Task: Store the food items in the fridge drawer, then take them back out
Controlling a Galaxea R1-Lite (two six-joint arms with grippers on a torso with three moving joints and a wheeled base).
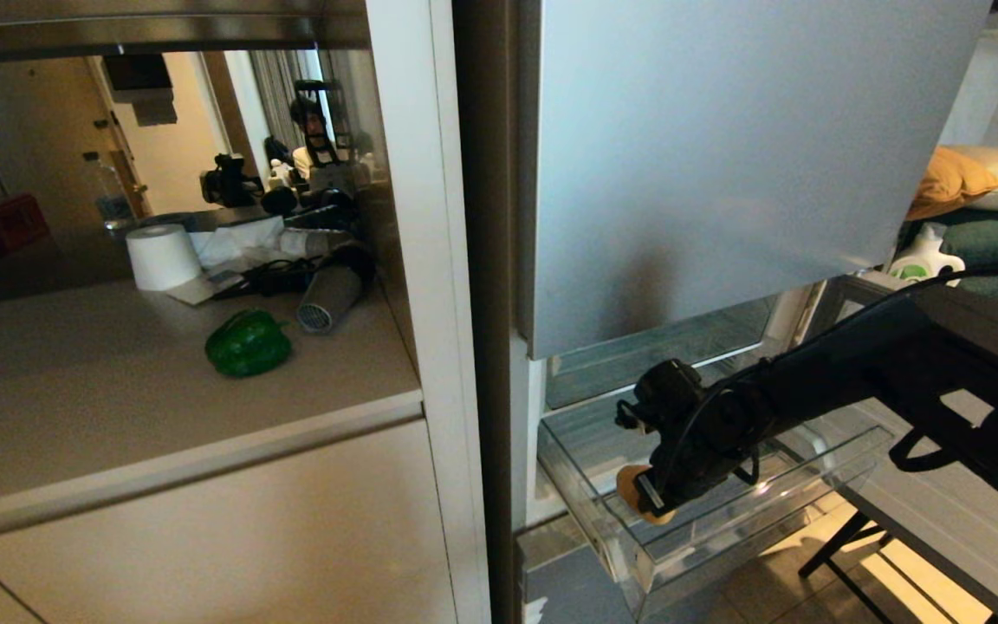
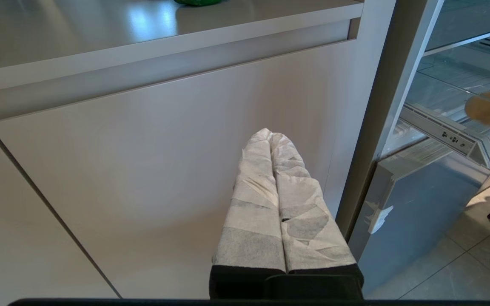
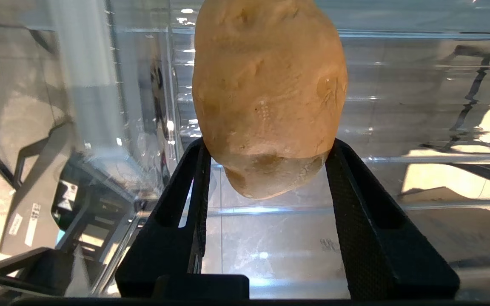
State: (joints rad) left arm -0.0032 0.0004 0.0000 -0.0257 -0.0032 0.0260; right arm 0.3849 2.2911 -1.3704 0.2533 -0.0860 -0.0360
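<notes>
Low on the right, inside the pulled-out clear fridge drawer (image 1: pixel 638 563): right gripper (image 1: pixel 648 498), fingers (image 3: pixel 355 221) pinching the tan potato (image 3: pixel 266 85). On the left by the cabinet front: left gripper (image 2: pixel 275 140), parked, wrapped fingers pressed together. Farther left, on the counter (image 1: pixel 100 416): green pepper (image 1: pixel 248 343), before a paper roll (image 1: pixel 162 256).

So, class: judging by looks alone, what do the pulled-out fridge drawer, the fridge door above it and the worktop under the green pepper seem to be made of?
Fridge drawer: clear, glossy plastic, it seems; the floor shows through its walls, which catch highlights.
Fridge door: probably matt silver-grey metal or coated panel; only soft, blurred reflections.
Worktop: smooth beige laminate or stone, satin sheen; hard to tell which.
</notes>
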